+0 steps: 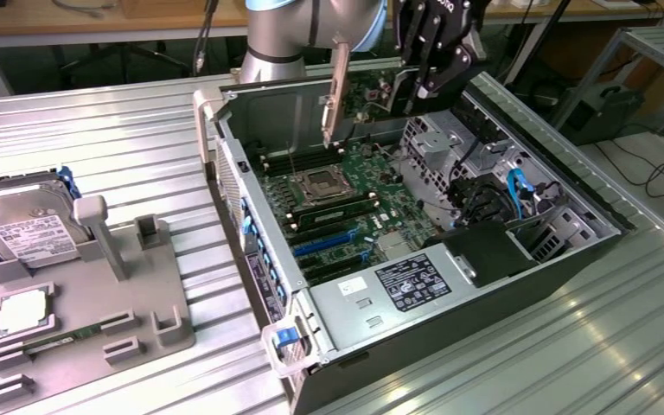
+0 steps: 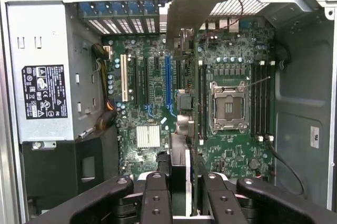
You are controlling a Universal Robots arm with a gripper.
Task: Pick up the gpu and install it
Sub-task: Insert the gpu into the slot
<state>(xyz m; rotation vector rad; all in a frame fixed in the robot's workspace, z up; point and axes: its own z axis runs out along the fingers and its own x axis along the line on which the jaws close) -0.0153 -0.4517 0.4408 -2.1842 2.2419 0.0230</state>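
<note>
Gpu (image 1: 369, 93) is up in the air over the open pc case (image 1: 252, 251), not seated in any slot yet. We see the hand (image 1: 413, 91) clamped on one end of the card, a finger on each flat side. The pale metal bracket (image 1: 334, 95) hangs at the other end, pointing down toward the motherboard (image 1: 355, 207). In the exterior view the card sits above the far part of the case, past the cpu socket (image 1: 315, 184), and looks clear of the board.

From the wrist view we're looking straight along the card's edge. The gpu (image 2: 179, 155) is a thin dark strip running out from between the two black fingers (image 2: 156, 197), with the bracket (image 2: 192, 10) at its far end near the case's slotted wall. It lines up roughly between the long blue slot (image 2: 168, 84) and the cpu socket (image 2: 229, 107), but we can't tell how high above the board it floats.

Power supply (image 1: 407, 285) with its label sits at the end of the case closest to the exterior camera. Off to the exterior view's left, a hard drive (image 1: 27, 229) rests in a grey holder (image 1: 136, 303) on the ribbed metal desk (image 1: 101, 130), well apart from the case.
</note>
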